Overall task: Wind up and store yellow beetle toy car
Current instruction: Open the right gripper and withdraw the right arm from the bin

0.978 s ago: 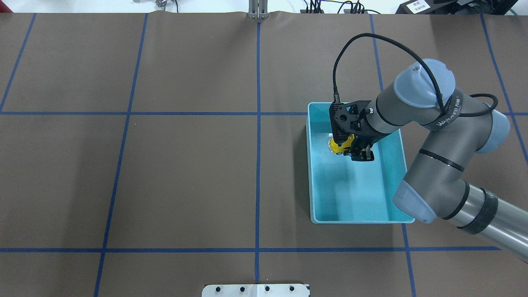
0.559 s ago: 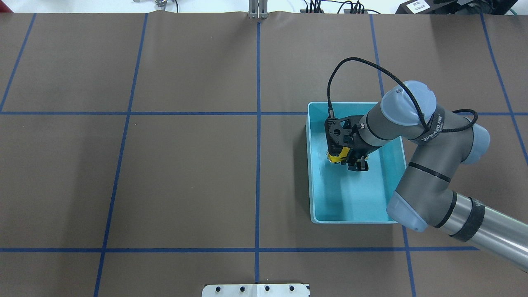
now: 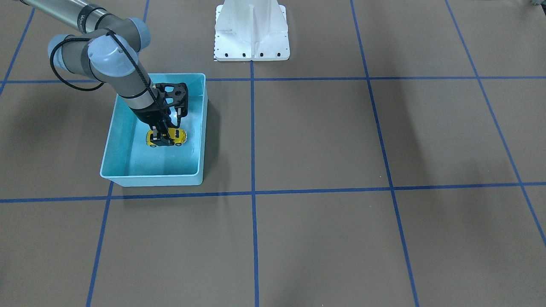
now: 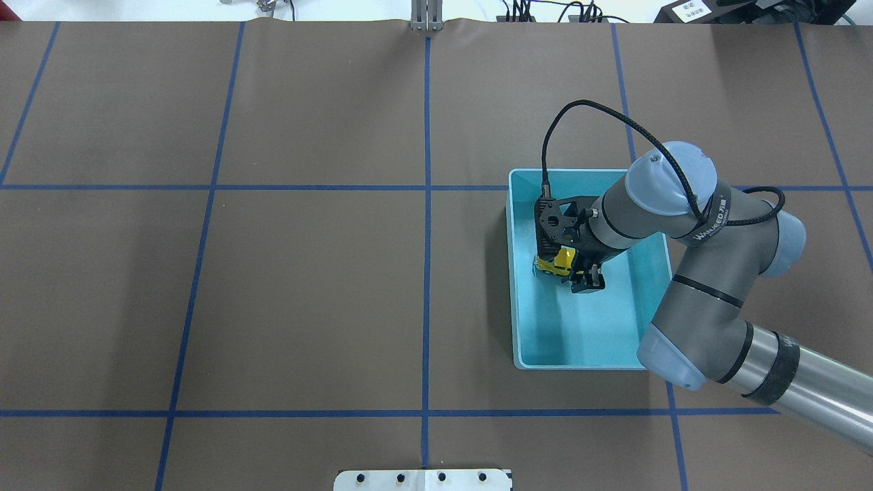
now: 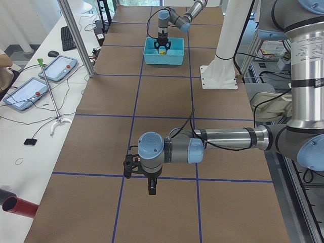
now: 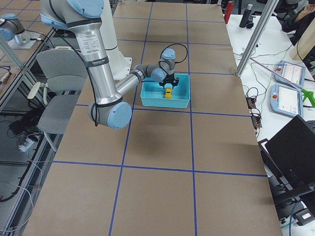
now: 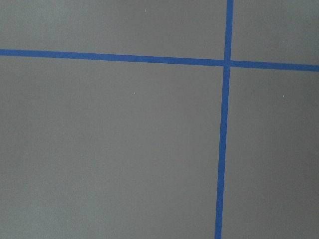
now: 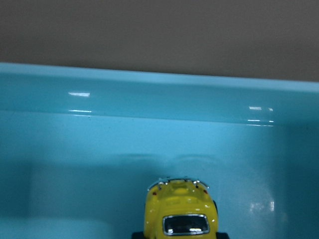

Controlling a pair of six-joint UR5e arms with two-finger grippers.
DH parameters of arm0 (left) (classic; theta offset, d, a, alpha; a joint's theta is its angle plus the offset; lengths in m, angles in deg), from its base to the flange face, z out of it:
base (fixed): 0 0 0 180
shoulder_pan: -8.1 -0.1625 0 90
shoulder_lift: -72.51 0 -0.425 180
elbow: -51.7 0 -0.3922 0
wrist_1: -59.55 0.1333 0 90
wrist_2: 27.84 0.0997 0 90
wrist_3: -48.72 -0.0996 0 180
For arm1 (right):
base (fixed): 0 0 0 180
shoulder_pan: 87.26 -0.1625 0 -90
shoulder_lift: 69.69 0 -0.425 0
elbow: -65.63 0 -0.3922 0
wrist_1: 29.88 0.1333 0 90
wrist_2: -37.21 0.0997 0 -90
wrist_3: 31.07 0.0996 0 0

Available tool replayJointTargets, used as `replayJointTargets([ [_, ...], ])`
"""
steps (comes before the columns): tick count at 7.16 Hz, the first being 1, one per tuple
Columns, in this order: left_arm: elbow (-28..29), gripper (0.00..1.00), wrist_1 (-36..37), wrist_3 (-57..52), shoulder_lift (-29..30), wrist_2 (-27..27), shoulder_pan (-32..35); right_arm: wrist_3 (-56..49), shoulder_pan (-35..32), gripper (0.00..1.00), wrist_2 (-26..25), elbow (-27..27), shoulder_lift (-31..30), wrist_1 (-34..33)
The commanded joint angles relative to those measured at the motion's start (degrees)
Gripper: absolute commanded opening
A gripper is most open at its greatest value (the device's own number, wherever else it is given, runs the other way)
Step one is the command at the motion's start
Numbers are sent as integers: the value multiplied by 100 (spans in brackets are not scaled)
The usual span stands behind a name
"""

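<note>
Desk (image 4: 307, 286): brown covering, blue tape lines (image 4: 427, 273) marking a grid. White robot pedestal (image 3: 251, 30) stands at the desk's robot-side edge.

Light-blue bin (image 4: 522, 327): sits on the robot's right half of the desk, just past the central tape line.

Right arm: enters from the lower right of the overhead view and bends sharply at the elbow. The forearm runs over the bin's right wall and the wrist is turned down, so the tool points almost straight into the bin. A black cable (image 4: 586, 109) arcs from the wrist camera mount to the forearm.

Right claw (image 3: 162, 135): low inside the bin, fingers straddling and opening around the yellow beetle toy car (image 3: 180, 135).

Car: inside the bin, in the half farther from the robot and nearer the wall on the desk's centre side. It is upright, at or just above the bin floor; contact cannot be told. In the right wrist view its rounded end faces the bin wall.

Left arm: stretched high above the desk, well apart from the bin, wrist turned down. Left claw (image 5: 151, 187) hangs over bare desk near a tape crossing; whether its fingers are apart or together cannot be told.
</note>
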Motion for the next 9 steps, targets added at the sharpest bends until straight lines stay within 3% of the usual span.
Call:
replayJointTargets([
  [1, 0, 100, 0, 0, 2, 3, 0, 72, -218, 100, 161, 191, 41, -5],
  [2, 0, 100, 0, 0, -7, -6, 0, 516, -550, 100, 624, 523, 119, -75],
  [3, 0, 100, 0, 0, -7, -6, 0, 1600, -1032, 100, 994, 952, 120, -76],
  [5, 0, 100, 0, 0, -7, 2, 0, 3152, -2557, 100, 1802, 1036, 112, -84],
  [7, 0, 100, 0, 0, -7, 3, 0, 3097, -4175, 100, 1991, 923, -1305, -84],
  [9, 0, 100, 0, 0, -7, 3, 0, 2999, -5304, 100, 2191, 221, -2492, -59],
])
